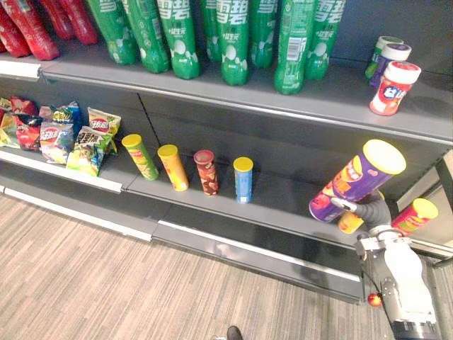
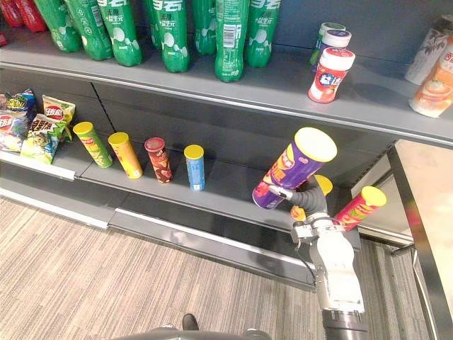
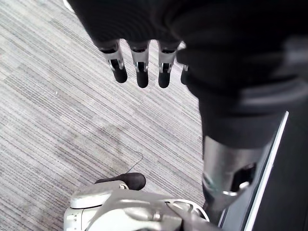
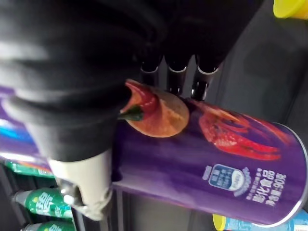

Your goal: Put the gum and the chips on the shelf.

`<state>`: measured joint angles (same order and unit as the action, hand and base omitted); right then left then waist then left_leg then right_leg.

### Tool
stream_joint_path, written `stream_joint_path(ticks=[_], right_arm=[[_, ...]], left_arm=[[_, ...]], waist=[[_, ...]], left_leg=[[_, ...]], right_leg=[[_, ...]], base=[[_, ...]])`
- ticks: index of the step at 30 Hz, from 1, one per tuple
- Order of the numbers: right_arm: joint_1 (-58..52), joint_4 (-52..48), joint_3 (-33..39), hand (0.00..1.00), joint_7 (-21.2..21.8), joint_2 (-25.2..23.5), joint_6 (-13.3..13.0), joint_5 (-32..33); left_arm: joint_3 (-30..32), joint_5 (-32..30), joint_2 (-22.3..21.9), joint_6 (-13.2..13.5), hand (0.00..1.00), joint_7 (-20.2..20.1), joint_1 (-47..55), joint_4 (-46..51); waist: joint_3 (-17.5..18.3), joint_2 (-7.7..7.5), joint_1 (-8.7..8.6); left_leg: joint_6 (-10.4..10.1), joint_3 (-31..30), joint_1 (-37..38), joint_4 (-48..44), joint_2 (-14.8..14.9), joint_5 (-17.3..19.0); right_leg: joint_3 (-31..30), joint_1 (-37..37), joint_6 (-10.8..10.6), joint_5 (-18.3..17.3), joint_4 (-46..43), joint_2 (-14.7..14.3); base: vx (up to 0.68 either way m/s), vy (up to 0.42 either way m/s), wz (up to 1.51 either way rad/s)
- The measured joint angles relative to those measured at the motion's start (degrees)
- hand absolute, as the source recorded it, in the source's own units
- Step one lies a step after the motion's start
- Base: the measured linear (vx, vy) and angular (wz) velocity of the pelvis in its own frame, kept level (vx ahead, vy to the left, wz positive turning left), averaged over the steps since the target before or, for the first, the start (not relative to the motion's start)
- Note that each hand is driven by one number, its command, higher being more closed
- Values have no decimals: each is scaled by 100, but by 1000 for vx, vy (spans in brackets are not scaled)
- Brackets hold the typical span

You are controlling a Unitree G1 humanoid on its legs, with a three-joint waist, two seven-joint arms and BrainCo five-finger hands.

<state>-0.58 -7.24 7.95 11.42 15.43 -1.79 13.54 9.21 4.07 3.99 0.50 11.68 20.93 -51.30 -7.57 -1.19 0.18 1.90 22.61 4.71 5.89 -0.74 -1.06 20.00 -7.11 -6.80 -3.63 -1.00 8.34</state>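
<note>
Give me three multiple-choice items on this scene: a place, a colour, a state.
1. Where do the gum jars stand? A) upper shelf, right of the green bottles; B) a cart; C) a table.
2. What colour is the chips can in the right hand? A) red; B) green; C) purple.
3. How is the left hand? A) shut on a jar; B) open, holding nothing; C) shut on a bag.
Key: 1 A, they stand past the bottles up there; 2 C, purple body under a yellow lid; 3 B, its fingers hang straight.
</note>
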Motion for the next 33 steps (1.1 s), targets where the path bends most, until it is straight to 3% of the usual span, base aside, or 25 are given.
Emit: stream_joint_path(ticks=[2,3,4,7,11,13,17,22,24,33], right_arm=[[4,-172,-140,100,67,2,-4,0],[342,-427,-814,100,370,45,-9,-9],[427,-432,-942,100,422,45,-9,-21],[615,-431,-1136,100,415,33,-7,-201],[1715,-85,-1642,100,209,23,-36,-659],[2140,361,-1865,100,27,20,-29,-902],[2572,1226,-2008,100,-457,-17,-77,-1200],[3222,2013,-1967,100,-1093,7,-221,-1470],[3651,2388,-1948,100,-1472,76,-404,-1725],[4288,3196,-1886,100,-2795,454,-492,-2040]], left_arm=[[-110,-42,27,1,0,-66,2,70],[-362,-42,144,19,0,-169,-119,274],[-456,-38,204,27,0,-206,-172,373],[-583,-28,259,63,0,-291,-317,497],[-853,36,360,221,0,-295,-640,944],[-1003,48,375,300,0,-248,-786,1075],[-1178,244,378,442,0,116,-827,1319],[-1320,240,377,612,0,464,-908,1747],[-1436,228,348,677,0,605,-1024,1941],[-1863,240,307,715,0,634,-1229,2124]], waist=[[-11,-1,-5],[-161,-18,7],[-174,-21,27],[-287,-12,162],[-721,54,165],[-972,139,276],[-1142,236,482],[-1515,353,516],[-1708,478,520],[-1953,763,720]], left_leg=[[-11,-1,-38,0,7,7],[-1,-5,-136,-1,27,-13],[-5,-5,-194,-2,29,-24],[49,-25,-243,-24,24,-93],[39,-168,-645,-38,56,-263],[41,-245,-702,-38,60,-279],[92,-318,-947,-41,60,-397],[58,-469,-1080,-42,44,-465],[88,-564,-1240,-43,34,-551],[83,-794,-1574,-42,-36,-700]], right_leg=[[-1,35,12,7,-1,-6],[-6,125,46,31,-18,-24],[-6,188,55,38,-32,-24],[36,201,68,61,-66,-20],[186,618,108,75,-239,-20],[235,667,119,82,-266,-24],[339,892,123,79,-331,-14],[485,1035,187,28,-531,42],[574,1226,196,-20,-713,93],[789,1719,241,-361,-1409,329]], base=[[0,0,0],[0,0,0],[-6,8,5],[25,7,7],[-53,1,19],[-53,-3,17],[15,-16,13],[6,-19,15],[-3,-17,19],[13,-26,17]])
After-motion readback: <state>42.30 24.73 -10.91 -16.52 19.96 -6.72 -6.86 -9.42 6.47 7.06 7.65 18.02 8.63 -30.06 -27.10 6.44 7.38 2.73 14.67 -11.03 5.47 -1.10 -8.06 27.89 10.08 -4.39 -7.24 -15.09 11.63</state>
